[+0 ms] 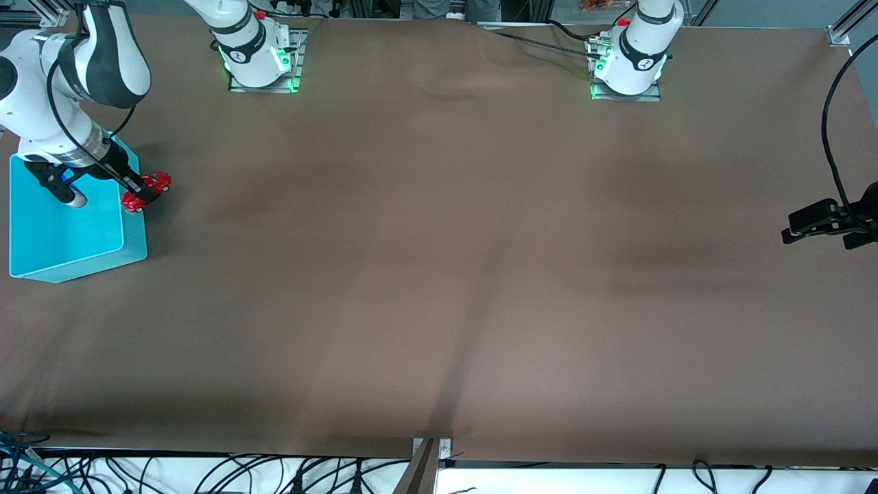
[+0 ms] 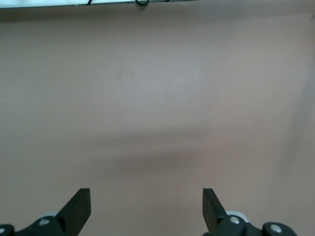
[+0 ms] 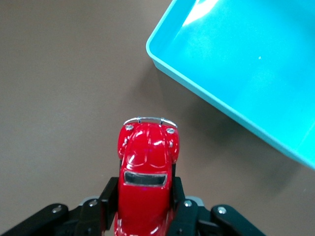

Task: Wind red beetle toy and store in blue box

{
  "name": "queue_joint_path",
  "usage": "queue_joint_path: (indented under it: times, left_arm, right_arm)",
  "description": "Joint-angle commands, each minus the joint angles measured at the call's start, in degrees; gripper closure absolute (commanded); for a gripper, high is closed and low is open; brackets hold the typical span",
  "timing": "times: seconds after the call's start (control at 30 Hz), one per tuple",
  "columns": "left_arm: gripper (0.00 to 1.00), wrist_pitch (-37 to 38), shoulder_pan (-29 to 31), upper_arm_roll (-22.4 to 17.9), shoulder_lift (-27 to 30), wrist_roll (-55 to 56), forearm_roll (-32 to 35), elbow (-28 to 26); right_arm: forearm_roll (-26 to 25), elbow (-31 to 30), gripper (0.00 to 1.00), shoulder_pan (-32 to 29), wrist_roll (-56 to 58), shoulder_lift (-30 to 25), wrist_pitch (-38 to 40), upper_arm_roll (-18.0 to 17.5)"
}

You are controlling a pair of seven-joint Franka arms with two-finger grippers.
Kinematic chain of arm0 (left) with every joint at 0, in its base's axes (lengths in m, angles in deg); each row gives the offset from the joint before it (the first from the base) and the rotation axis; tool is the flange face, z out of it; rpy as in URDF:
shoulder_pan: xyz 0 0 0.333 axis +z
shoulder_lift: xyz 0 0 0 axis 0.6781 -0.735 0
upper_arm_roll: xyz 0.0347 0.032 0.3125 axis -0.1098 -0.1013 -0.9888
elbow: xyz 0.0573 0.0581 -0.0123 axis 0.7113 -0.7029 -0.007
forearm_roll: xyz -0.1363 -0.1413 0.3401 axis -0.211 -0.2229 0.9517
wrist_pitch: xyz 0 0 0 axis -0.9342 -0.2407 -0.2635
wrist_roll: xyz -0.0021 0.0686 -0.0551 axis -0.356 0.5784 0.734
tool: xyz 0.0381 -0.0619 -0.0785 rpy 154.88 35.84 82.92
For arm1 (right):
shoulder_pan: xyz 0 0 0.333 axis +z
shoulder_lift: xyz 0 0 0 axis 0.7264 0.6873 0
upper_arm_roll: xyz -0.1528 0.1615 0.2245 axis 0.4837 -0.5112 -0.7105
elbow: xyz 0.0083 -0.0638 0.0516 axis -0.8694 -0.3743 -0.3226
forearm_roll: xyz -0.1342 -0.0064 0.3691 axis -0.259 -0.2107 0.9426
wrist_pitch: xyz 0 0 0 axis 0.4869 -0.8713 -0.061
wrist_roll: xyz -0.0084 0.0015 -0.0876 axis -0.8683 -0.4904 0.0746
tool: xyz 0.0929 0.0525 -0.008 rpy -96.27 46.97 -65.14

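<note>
My right gripper (image 1: 143, 189) is shut on the red beetle toy (image 1: 146, 191), holding it by its sides in the air beside the blue box's wall that faces the left arm's end. In the right wrist view the toy (image 3: 146, 167) sits between the black fingers (image 3: 109, 199) with its chrome bumper pointing away, over brown cloth just outside the box's rim (image 3: 206, 96). The blue box (image 1: 41, 255) stands at the right arm's end of the table and looks empty. My left gripper (image 1: 799, 230) is open and empty, waiting over the left arm's end; its view shows only bare cloth between the fingers (image 2: 78, 209).
A brown cloth (image 1: 439, 274) covers the whole table. Both arm bases (image 1: 259, 55) stand along the edge farthest from the front camera. Cables (image 1: 206, 473) hang below the table's near edge.
</note>
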Motion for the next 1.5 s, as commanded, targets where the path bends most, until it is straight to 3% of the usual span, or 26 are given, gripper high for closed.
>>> queue_joint_path:
  times: [0.0,0.17,0.67,1.07,1.47]
  left_arm:
    - [0.0,0.59,-0.01,-0.08,-0.2,-1.15,0.88,0.7]
    - [0.0,0.59,-0.01,-0.08,-0.2,-1.15,0.88,0.7]
    - [0.0,0.59,-0.01,-0.08,-0.2,-1.15,0.88,0.7]
    - [0.0,0.5,-0.01,-0.08,-0.2,-1.15,0.88,0.7]
    - [0.0,0.5,-0.01,-0.08,-0.2,-1.15,0.88,0.7]
  right_arm:
    - [-1.07,0.36,1.0,0.17,11.06,-1.3,1.23,3.93]
    - [-1.07,0.62,1.0,0.17,22.05,-1.56,1.23,9.03]
    - [-1.07,3.79,1.0,-0.18,44.82,0.37,1.23,17.73]
    - [-0.9,6.07,1.0,-0.62,55.81,3.71,1.23,21.51]
    - [-0.02,9.59,1.0,-3.08,65.4,10.12,0.09,22.22]
